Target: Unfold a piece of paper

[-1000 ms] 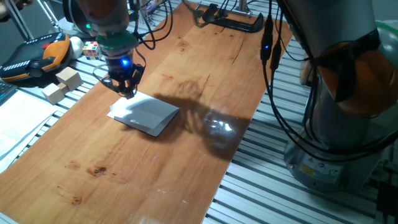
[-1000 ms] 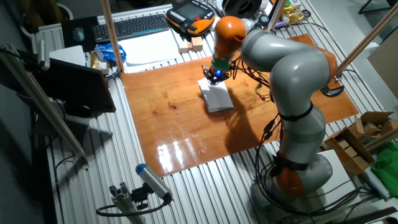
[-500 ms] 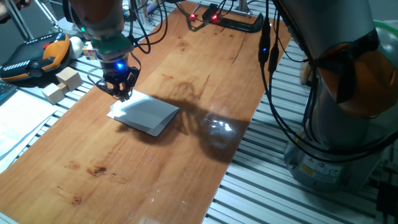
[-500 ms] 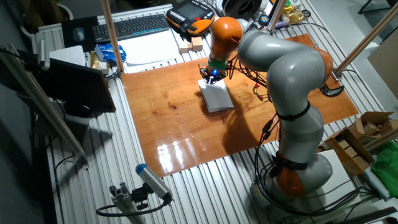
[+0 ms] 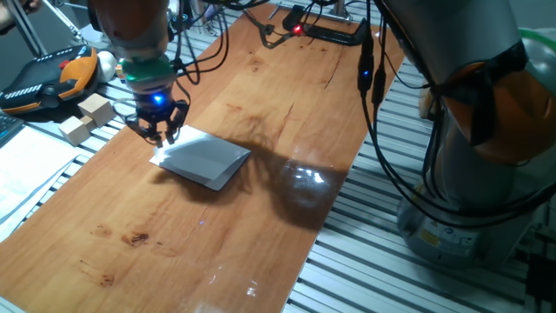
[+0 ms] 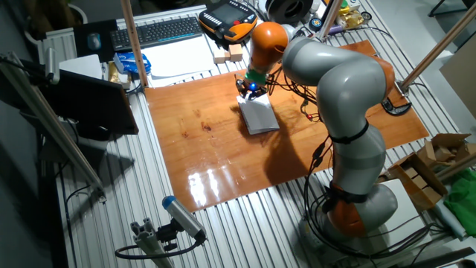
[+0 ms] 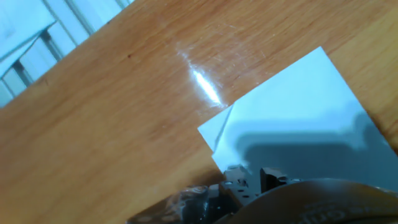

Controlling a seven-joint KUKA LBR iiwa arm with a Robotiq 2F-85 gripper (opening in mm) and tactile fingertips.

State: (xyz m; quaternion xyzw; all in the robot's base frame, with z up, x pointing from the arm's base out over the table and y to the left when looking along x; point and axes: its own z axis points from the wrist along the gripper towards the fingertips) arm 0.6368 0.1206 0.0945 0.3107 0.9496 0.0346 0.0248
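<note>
One fixed view: gripper (image 5: 157, 133) poised at far-left corner of folded piece of paper (image 5: 202, 158), mid wooden board (image 5: 261, 165); finger gap not discernible, contact unclear.
Other fixed view: gripper (image 6: 248, 91) above paper's (image 6: 258, 115) top edge (wooden blocks (image 6: 227, 53) beyond).
Hand view: paper (image 7: 298, 130) corner layer lifted slightly; fingers blurred, can't tell.
</note>
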